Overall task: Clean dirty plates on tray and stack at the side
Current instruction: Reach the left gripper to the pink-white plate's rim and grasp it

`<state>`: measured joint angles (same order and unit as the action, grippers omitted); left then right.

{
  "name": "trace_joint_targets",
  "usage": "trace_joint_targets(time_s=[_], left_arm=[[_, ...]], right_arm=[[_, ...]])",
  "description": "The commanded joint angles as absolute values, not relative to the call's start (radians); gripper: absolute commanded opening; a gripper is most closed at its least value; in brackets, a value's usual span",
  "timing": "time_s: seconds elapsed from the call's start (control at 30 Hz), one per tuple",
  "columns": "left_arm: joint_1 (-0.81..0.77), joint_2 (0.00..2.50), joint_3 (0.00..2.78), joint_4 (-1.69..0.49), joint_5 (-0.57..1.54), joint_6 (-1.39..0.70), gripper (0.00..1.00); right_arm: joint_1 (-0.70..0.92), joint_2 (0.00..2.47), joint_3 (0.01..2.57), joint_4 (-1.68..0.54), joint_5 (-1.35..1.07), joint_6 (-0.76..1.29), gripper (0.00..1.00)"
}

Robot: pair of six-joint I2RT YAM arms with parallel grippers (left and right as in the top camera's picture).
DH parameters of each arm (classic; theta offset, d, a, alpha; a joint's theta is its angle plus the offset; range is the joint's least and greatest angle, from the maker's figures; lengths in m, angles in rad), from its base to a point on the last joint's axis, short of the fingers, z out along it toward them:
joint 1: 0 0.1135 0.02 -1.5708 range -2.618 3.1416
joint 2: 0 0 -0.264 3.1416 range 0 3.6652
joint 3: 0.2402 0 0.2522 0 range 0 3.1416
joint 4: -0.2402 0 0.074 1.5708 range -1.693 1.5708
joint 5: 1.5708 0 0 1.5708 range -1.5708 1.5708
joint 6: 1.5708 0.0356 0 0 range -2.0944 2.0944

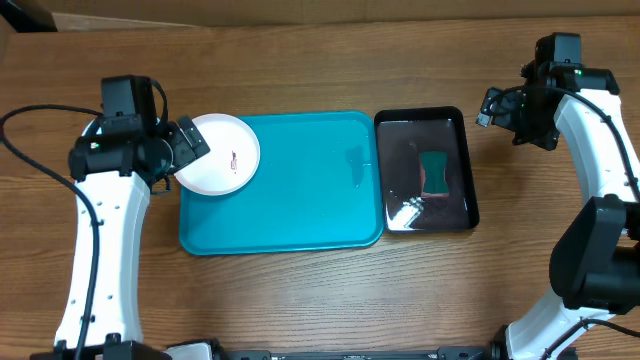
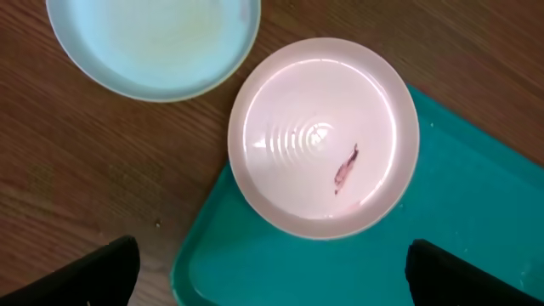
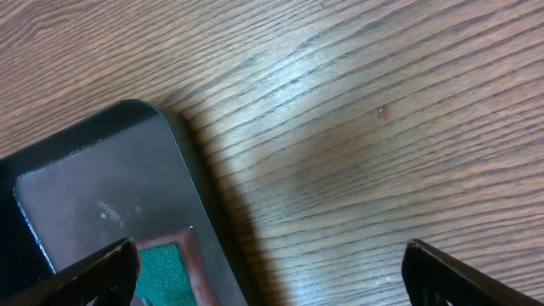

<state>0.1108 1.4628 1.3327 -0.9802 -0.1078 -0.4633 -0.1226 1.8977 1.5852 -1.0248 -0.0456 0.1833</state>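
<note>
Two plates show under your left wrist: the white plate (image 2: 323, 136), one brown-red smear (image 2: 346, 167) on it, sits on a left-hand corner of the turquoise tray (image 1: 300, 200) and overhangs its rim, with the pale blue plate (image 2: 153, 42) just beside it on the wooden table (image 3: 382, 110). Your left gripper (image 2: 270, 270) hangs above the white plate, jaws spread wide and empty. Your right gripper (image 3: 270, 268), jaws wide too, hovers over the table beside the black tray (image 3: 191, 170) with its green sponge (image 1: 435, 172).
</note>
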Motion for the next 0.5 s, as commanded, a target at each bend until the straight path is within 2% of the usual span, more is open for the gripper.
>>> trace_joint_targets(time_s=[0.0,0.13,0.2,0.3,0.4,0.47], left_arm=[[0.105,1.525,1.311,-0.937,-0.146,-0.415,0.97],[0.13,1.645,1.354,-0.899,-0.146,-0.377,0.93],[0.165,1.739,1.435,-0.925,-0.136,-0.349,0.87],[0.207,1.802,1.505,-0.942,-0.089,-0.316,0.71],[0.239,1.83,1.522,-0.931,-0.07,-0.306,0.63],[0.25,1.849,1.521,-0.915,-0.067,-0.291,0.51]], right_arm=[[-0.118,1.892,1.59,-1.022,-0.046,0.186,1.0],[-0.118,1.892,1.59,-1.022,-0.046,0.186,1.0],[-0.118,1.892,1.59,-1.022,-0.046,0.186,1.0],[-0.118,1.892,1.59,-1.022,-0.046,0.186,1.0],[-0.118,1.892,1.59,-1.022,-0.046,0.186,1.0],[-0.118,1.892,1.59,-1.023,-0.046,0.186,1.0]])
